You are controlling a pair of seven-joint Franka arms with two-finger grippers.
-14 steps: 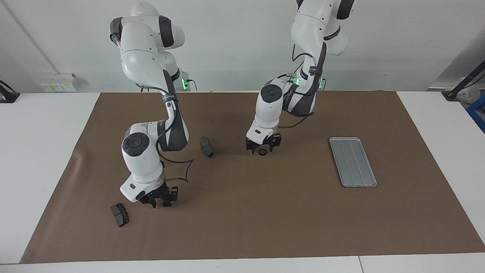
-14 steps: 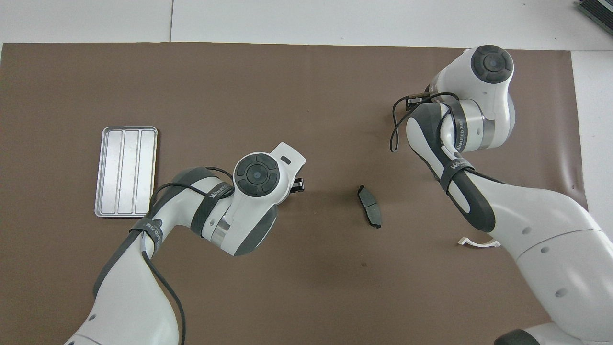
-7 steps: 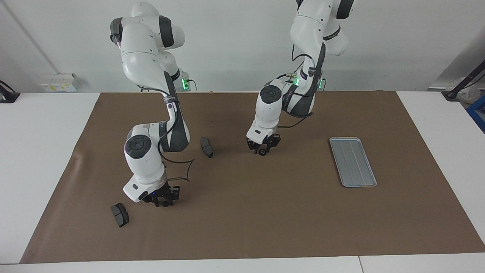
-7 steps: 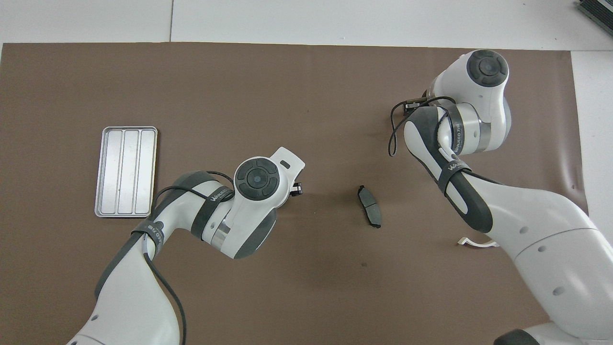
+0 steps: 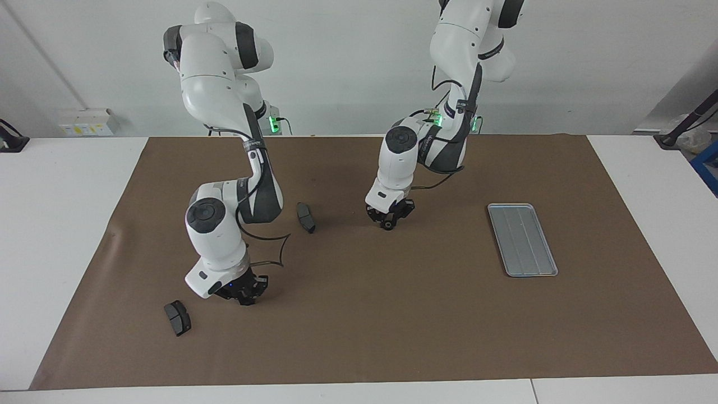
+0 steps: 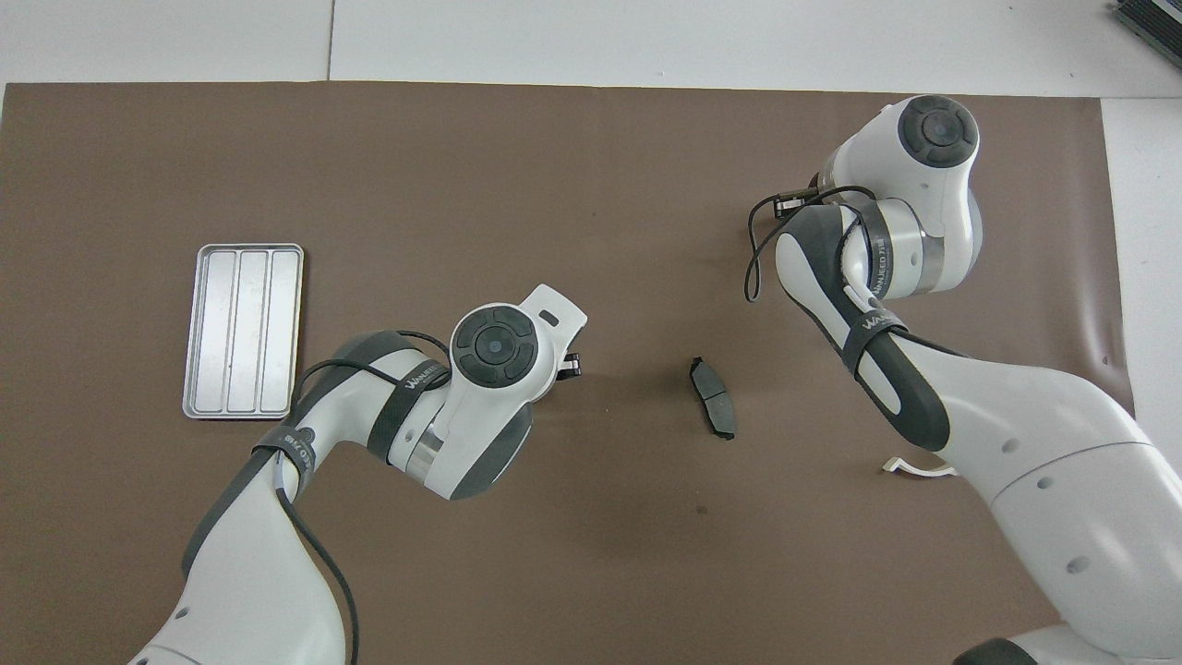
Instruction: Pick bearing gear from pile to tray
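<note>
My left gripper (image 5: 388, 220) is down at the brown mat near the table's middle, shut on a tiny black round piece (image 5: 387, 225). Only its tip (image 6: 570, 365) shows in the overhead view. My right gripper (image 5: 245, 295) is down at the mat toward the right arm's end, fingers closed on another tiny black round piece that barely shows between them. The silver-grey grooved tray (image 5: 521, 239) lies flat toward the left arm's end, with nothing in it; it also shows in the overhead view (image 6: 243, 330).
One dark grey curved pad (image 5: 305, 217) lies between the two grippers, also seen from overhead (image 6: 712, 397). A second pad (image 5: 177, 317) lies beside my right gripper. A white half-ring (image 6: 919, 468) peeks out from under the right arm.
Both grippers have lowered a little and closed: each stood open around a small black piece a second ago and is now shut on it.
</note>
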